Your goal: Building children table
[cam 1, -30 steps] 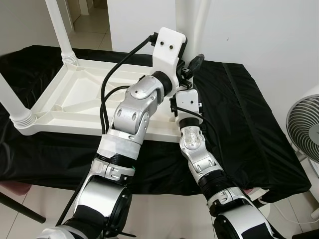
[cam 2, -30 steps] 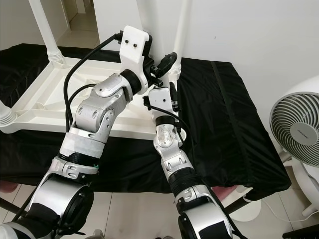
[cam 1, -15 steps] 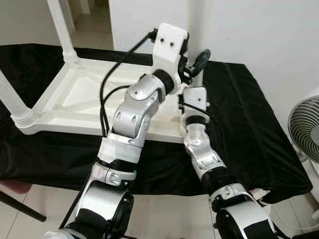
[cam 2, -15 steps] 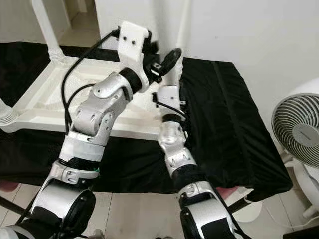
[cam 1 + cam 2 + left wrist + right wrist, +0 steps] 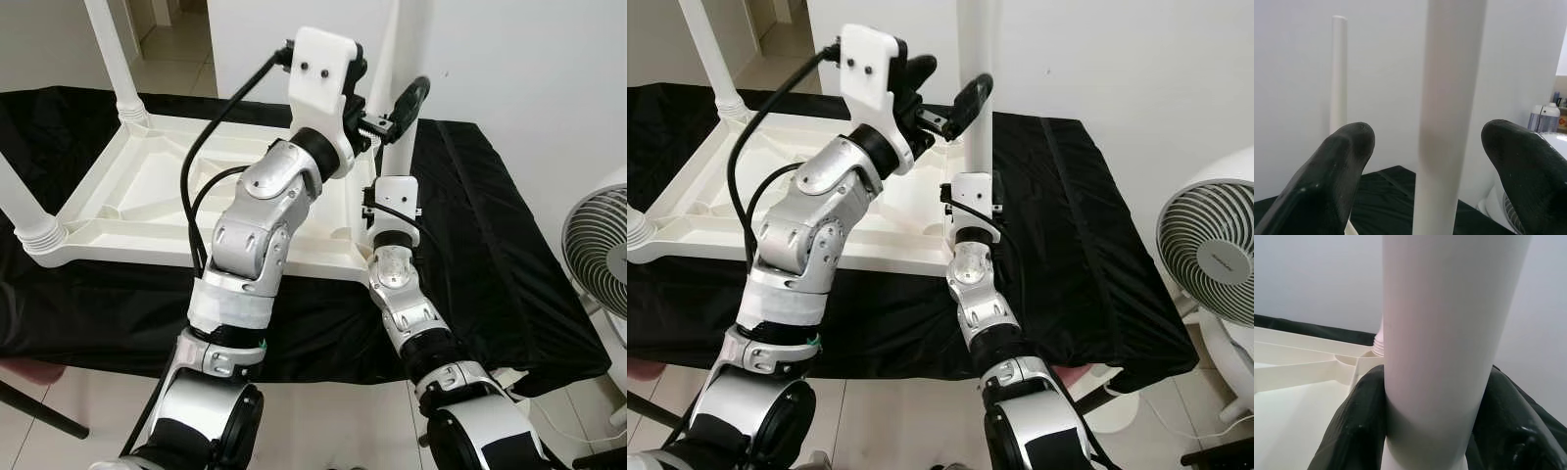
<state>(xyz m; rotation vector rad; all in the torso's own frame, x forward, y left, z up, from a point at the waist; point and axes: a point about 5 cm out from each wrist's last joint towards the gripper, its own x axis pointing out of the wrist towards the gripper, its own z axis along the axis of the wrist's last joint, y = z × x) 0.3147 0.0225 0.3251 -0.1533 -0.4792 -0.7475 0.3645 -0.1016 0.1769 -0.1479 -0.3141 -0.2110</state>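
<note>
Black-draped bench (image 5: pixel 490 245), right gripper (image 5: pixel 1422 426) around white leg (image 5: pixel 1449 333).

two black fingers (image 5: pixel 1354 423) press both sides of a white table leg (image 5: pixel 1444 342); cream tabletop underside (image 5: pixel 1298 382) beyond.

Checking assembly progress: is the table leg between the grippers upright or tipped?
Upright: the white leg rises vertically, right gripper clamping it low, left gripper open around it higher.
</note>
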